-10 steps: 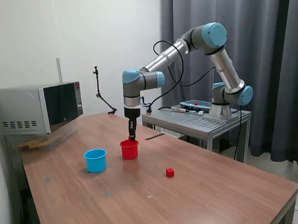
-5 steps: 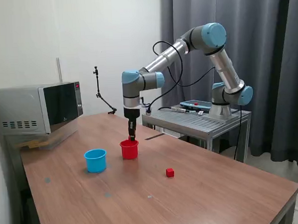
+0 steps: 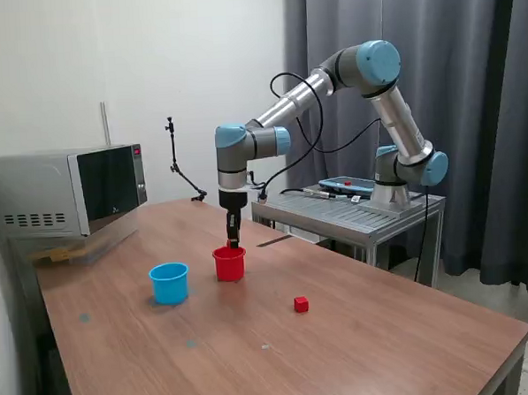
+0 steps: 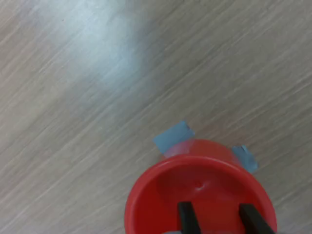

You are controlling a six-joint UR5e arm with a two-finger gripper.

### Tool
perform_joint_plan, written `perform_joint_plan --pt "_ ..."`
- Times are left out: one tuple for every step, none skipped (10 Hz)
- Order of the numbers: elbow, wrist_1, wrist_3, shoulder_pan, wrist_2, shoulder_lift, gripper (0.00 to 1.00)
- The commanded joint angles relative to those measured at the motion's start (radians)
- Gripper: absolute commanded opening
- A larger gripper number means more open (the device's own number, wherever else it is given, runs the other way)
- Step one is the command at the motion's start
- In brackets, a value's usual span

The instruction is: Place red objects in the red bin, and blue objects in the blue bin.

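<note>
Gripper [image 4: 214, 218] hangs over the red cup [image 3: 229, 263], its two fingers closed on a red cube, while the remaining red cube [image 3: 301, 304], well off to the exterior view's right on the table [image 3: 386, 333], looks light, rigid and best pinched across opposite flat faces.

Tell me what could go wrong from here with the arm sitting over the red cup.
The gripper hangs right over the red cup, fingers closed on a red cube above its mouth. If it moves sideways before lifting, it could catch the rim and tip or drag the light cup. The blue cup stands close beside it and might get knocked too. One red cube lies alone on the table nearer the edge; a poor grasp could push it farther off.
</note>
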State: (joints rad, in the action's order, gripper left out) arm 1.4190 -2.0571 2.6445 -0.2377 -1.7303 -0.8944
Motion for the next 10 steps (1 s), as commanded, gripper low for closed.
perform_joint_plan --pt "0.0 0.0 -0.001 0.0 0.002 0.0 1.0" --pt "-0.002 0.0 -0.001 0.0 0.0 0.0 1.0" --pt "-0.002 0.0 -0.001 0.0 0.002 0.0 1.0" --pt "-0.002 0.0 -0.003 0.0 0.003 0.0 1.0" --pt "-0.002 0.0 -0.003 0.0 0.003 0.0 1.0" --pt "-0.002 0.0 -0.003 0.0 0.003 0.0 1.0" --pt "-0.002 -0.002 -0.003 0.0 0.003 0.0 1.0" --pt "-0.003 0.0 -0.005 0.001 0.005 0.0 1.0" --pt "-0.006 -0.005 -0.001 0.004 0.009 0.0 1.0" --pt "-0.041 -0.008 0.0 0.015 0.011 -0.003 1.0"
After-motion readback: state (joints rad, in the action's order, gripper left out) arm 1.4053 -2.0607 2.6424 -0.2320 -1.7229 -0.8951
